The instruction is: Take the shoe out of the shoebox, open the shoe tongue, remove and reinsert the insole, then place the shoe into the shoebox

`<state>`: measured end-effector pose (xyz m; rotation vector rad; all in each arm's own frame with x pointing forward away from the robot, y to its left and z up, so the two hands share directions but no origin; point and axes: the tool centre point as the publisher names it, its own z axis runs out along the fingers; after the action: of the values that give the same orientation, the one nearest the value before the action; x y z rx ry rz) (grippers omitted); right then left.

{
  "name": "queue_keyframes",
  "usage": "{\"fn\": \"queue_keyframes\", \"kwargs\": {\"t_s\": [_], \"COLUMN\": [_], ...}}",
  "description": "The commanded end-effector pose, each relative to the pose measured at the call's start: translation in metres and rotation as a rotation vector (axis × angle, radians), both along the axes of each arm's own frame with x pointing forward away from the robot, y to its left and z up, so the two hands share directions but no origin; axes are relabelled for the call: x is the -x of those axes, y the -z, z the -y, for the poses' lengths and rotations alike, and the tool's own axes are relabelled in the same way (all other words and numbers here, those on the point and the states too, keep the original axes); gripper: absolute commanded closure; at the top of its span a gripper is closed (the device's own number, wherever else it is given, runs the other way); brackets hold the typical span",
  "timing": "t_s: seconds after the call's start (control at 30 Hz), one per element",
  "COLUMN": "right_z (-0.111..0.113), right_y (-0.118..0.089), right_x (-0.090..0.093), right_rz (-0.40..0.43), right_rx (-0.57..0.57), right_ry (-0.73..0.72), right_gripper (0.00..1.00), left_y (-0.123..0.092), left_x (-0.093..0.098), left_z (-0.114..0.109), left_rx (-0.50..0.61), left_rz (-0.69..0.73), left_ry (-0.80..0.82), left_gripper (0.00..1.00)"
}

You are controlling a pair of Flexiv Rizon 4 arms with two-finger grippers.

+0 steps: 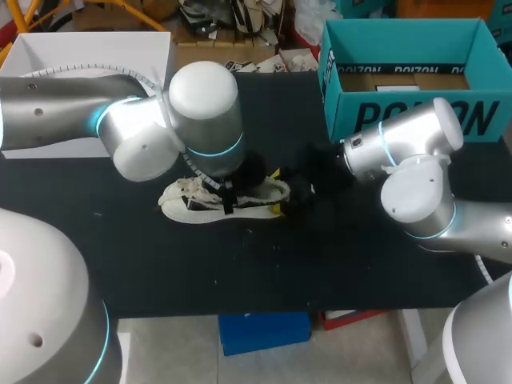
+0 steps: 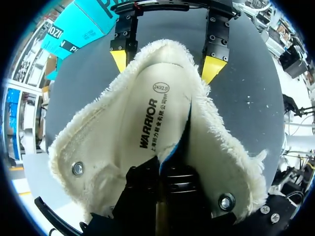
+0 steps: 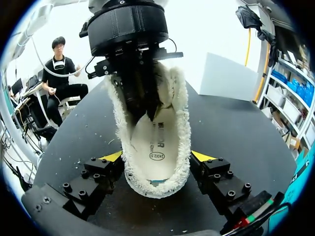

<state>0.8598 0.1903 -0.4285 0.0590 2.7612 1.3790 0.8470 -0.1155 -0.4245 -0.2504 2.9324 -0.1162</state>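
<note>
A white fleece-lined shoe (image 1: pixel 210 200) lies on the black table (image 1: pixel 264 264), toe toward the left. My left gripper (image 2: pixel 165 169) reaches down into its opening and is shut on the printed insole (image 2: pixel 147 118), whose blue underside (image 2: pixel 173 146) shows curled up at the fingers. The same gripper (image 3: pixel 145 110) appears from the heel side in the right wrist view. My right gripper (image 3: pixel 156 157) straddles the heel, its yellow fingertips (image 3: pixel 112 156) pressed against the fleece on both sides, so it is shut on the shoe (image 3: pixel 155 142). The teal shoebox (image 1: pixel 408 112) stands open at the back right.
A white box (image 1: pixel 88 56) sits at the back left behind my left arm. The shoebox holds brown cardboard inside. Bare black tabletop lies in front of the shoe toward the near edge.
</note>
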Motion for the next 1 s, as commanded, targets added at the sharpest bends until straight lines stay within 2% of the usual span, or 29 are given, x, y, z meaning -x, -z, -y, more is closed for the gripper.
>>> {"fn": "queue_keyframes", "kwargs": {"t_s": [0.03,0.23,1.0], "right_z": [0.002,0.002,0.002], "right_y": [0.004,0.004,0.004], "right_x": [-0.001,-0.001,-0.001], "right_rz": [0.0,0.0,0.0], "right_rx": [0.003,0.003,0.003], "right_ry": [0.001,0.001,0.001], "right_gripper": [1.0,1.0,1.0], "left_y": [-0.004,-0.018,-0.047], "left_x": [-0.004,-0.004,0.0], "left_z": [-0.01,-0.011,-0.021], "left_rx": [0.052,0.1,0.128], "left_rz": [-0.043,-0.074,-0.037], "left_ry": [0.016,0.026,0.032], "left_gripper": [1.0,1.0,1.0]}}
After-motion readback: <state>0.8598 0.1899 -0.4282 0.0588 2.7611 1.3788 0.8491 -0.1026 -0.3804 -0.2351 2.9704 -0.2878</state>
